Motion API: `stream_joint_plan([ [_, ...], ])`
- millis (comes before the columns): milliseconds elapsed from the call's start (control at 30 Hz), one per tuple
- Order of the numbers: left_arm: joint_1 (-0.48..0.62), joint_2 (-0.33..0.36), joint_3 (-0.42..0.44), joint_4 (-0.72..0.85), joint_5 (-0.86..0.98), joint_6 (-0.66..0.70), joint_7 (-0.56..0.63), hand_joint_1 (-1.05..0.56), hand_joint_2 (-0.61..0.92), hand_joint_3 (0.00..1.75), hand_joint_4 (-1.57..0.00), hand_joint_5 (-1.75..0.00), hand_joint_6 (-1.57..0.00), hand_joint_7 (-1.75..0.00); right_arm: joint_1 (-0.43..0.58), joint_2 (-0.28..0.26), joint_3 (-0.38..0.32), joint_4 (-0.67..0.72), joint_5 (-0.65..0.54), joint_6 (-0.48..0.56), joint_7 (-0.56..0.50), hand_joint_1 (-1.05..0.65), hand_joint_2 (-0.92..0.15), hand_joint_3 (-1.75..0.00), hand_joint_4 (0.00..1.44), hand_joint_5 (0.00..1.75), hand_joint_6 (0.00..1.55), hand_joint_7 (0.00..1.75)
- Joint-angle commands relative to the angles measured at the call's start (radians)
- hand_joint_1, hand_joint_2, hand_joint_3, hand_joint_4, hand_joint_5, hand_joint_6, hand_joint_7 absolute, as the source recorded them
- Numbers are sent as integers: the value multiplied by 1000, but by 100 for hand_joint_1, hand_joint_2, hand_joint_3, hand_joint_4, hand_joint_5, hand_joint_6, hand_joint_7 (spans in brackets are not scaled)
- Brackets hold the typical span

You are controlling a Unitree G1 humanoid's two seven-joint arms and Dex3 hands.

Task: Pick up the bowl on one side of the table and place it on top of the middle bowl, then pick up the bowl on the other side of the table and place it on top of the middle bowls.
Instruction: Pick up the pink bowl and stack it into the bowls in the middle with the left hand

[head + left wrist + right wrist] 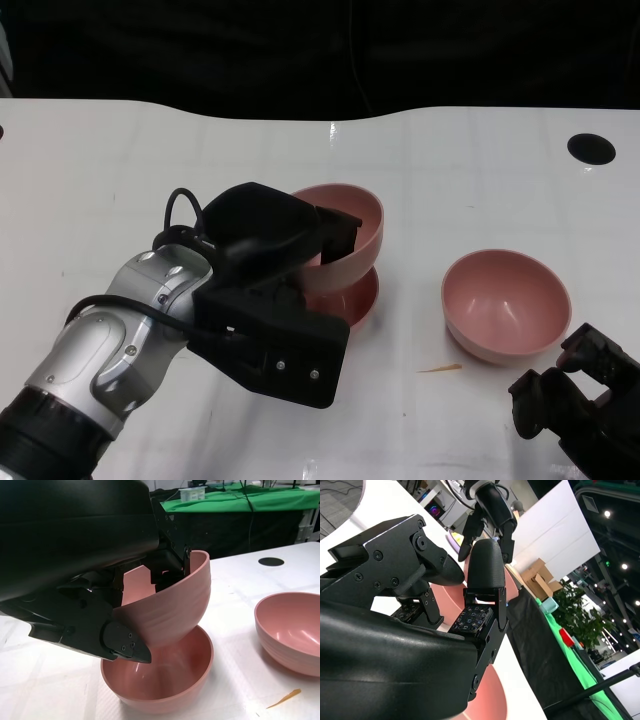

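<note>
a: white table. left silver forearm and black left hand dominate the head view. it grips a pink ribbed plastic bowl by the rim, one finger inside the wall, one outside, tilted above the middle pink bowl.

b: risk?

a: judged: with that tilt, a release could seat it crooked, or it could slide off the lower rim and nudge the stack.

b: other side?

a: third pink bowl sits well apart on the table. black right hand rests near it, holding nothing; how wide it is, cannot tell. small orange sliver nearby.
</note>
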Motion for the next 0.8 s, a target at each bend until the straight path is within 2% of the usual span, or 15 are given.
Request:
stream_joint_plan([
  [33, -16, 4, 7, 18, -6, -9, 16, -6, 92, 10, -67, -175, -51, -170, 7, -4, -4, -8, -4, -11, -5, -5, -52, -111, 90, 165, 95, 116],
  [267, -7, 7, 7, 16, -5, 6, 1, -6, 92, 14, -64, -175, -44, -174, 4, -8, -7, 2, 11, -8, 17, -4, -53, -114, 89, 166, 94, 118],
  [300, -6, 7, 5, 15, -3, 10, -1, -7, 92, 14, -63, -175, -49, -165, 3, -9, -8, 7, 11, -10, 22, -4, -53, -114, 89, 166, 93, 119],
  [367, -4, 9, 1, 14, 3, 10, 1, -7, 92, 14, -63, -175, -51, -159, -1, -10, -10, 17, 11, -16, 35, -5, -53, -114, 89, 166, 93, 119],
  [667, 8, 8, -1, 27, -3, -6, 9, -6, 92, 14, -61, -175, -46, -168, -3, -11, -11, 26, 7, -26, 45, -4, -54, -113, 89, 166, 92, 120],
  [800, 7, 7, -6, 31, 3, -5, 5, -6, 92, 14, -61, -175, -43, -171, 6, -9, -8, 1, 3, -11, 15, -3, -55, -111, 89, 167, 93, 121],
])
